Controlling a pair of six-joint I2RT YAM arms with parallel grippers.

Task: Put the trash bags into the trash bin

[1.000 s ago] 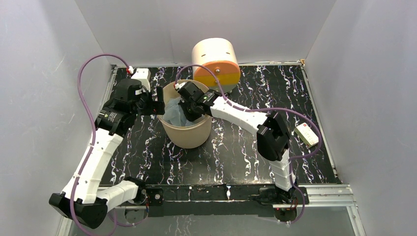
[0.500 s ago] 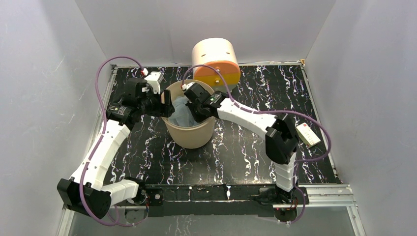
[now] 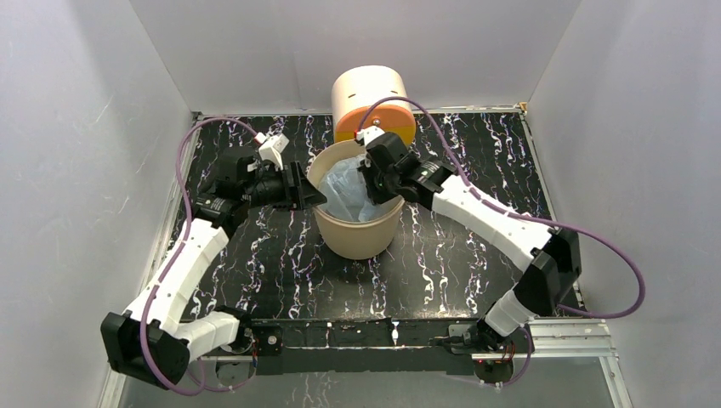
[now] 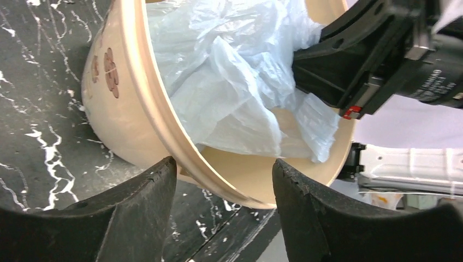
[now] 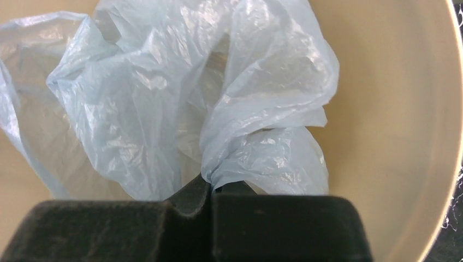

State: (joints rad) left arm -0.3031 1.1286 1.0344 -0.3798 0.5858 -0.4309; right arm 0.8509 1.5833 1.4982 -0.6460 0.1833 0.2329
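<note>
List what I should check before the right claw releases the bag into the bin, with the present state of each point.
1. Right claw shut on the thin pale-blue plastic film bag: ok.
2. Bag inside the mouth of the beige round bin: ok.
3. Left claw open, bin rim between its fingers: ok.
4. Left claw gripping that rim: not ok, fingers wide apart.
5. Whole bag below the rim: cannot tell.

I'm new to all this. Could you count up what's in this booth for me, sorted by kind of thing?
Robot arms: 2 (left arm, right arm)
Beige bucket: 1
Pale-blue plastic bag: 1, inside the bucket
Cream cylinder with orange front: 1
Total: 5
</note>
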